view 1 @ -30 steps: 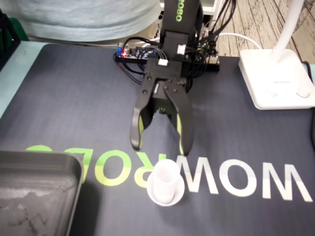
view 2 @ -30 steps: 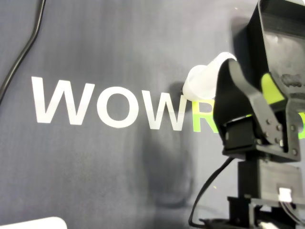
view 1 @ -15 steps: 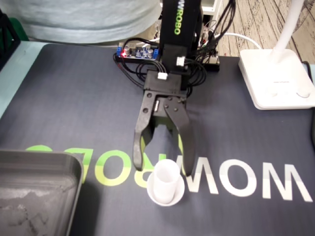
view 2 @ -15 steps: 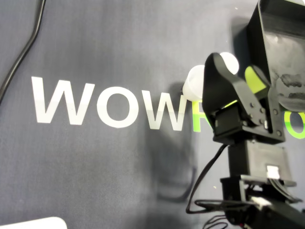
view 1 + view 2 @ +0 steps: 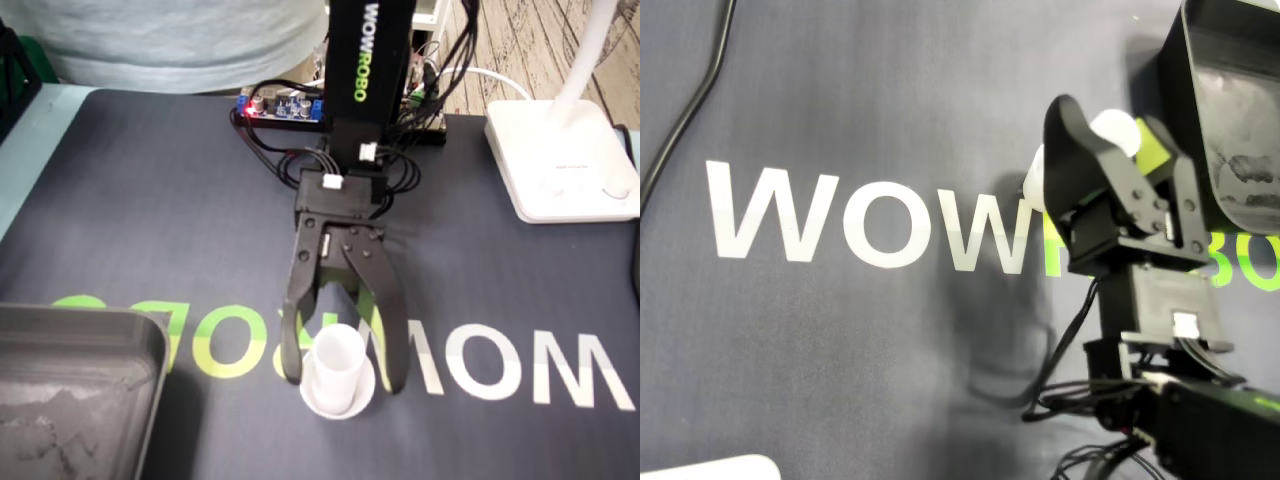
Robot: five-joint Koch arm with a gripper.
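Cup: upright on the surface, right between my pincer tips
Pincer: part open, holding nothing, one jaw each side
Next: I judge a straight close will catch it

The white cup stands between the spread jaws of the end effector and blocks the way straight ahead. In the fixed view, a grey tray closes off its left. Bare bench lies open to its right, with the lamp base well apart farther back.
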